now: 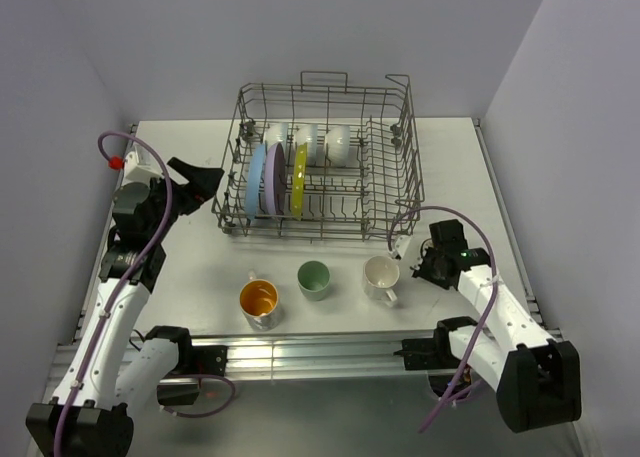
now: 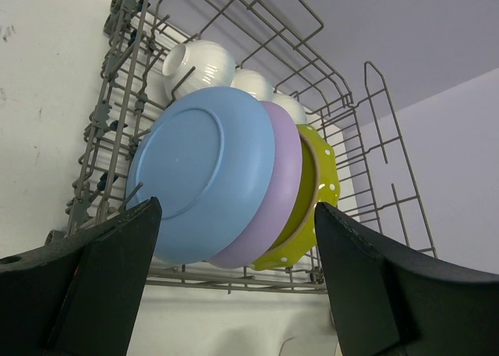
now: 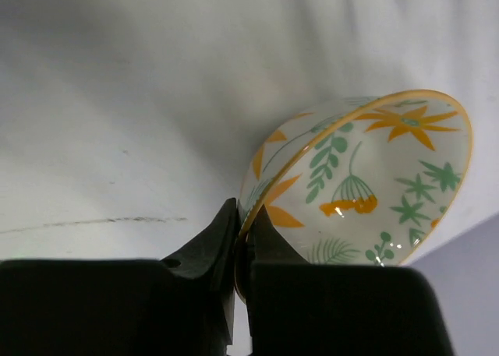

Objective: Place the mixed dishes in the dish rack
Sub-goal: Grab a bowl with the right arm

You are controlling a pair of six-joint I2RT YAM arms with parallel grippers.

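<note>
The dish rack (image 1: 325, 157) stands at the back centre and holds a blue plate (image 2: 199, 173), a lavender plate (image 2: 284, 177) and a yellow-green plate (image 2: 323, 177) upright, with white bowls (image 2: 204, 64) behind them. My left gripper (image 2: 236, 208) is open and empty, just outside the rack's left side (image 1: 205, 185). My right gripper (image 3: 243, 239) is shut on the rim of the floral bowl (image 3: 366, 185), held tilted above the table. The orange-inside cup (image 1: 259, 299), pale green cup (image 1: 313, 277) and white mug (image 1: 381, 275) stand in front of the rack; my right gripper (image 1: 415, 260) is just right of the mug.
The rack's right half (image 1: 385, 172) holds only bare tines. Grey walls close in the table on the left, right and back. A metal rail (image 1: 310, 355) runs along the near edge between the arm bases.
</note>
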